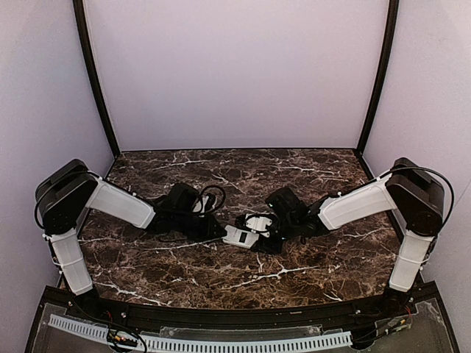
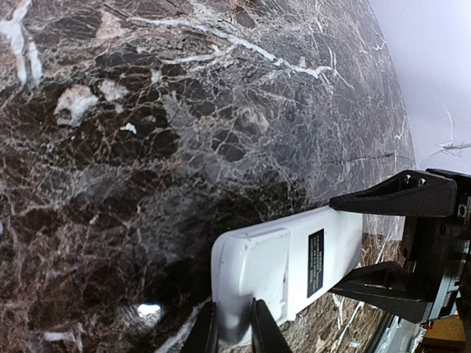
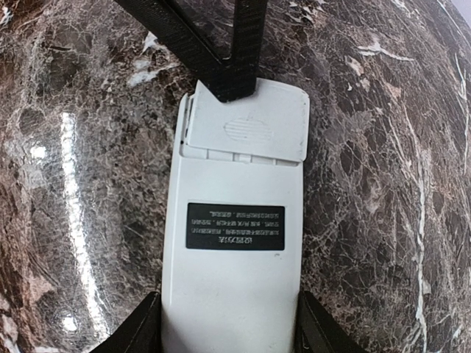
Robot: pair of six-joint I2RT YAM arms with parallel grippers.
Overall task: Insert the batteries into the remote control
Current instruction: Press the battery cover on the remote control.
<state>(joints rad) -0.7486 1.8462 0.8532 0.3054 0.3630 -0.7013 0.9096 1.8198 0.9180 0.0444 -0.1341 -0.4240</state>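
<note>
The remote control point(image 1: 241, 234) lies back-up near the middle of the marble table point(image 1: 184, 272). The right gripper point(image 3: 228, 327), reaching in from 3 o'clock, clamps its long sides at half spread. The left gripper point(image 2: 234, 332), from 9 o'clock, has its jaws narrow, seemingly pinching the slightly skewed battery cover point(image 3: 250, 125) at the remote's 12 o'clock end in the right wrist view.
</note>
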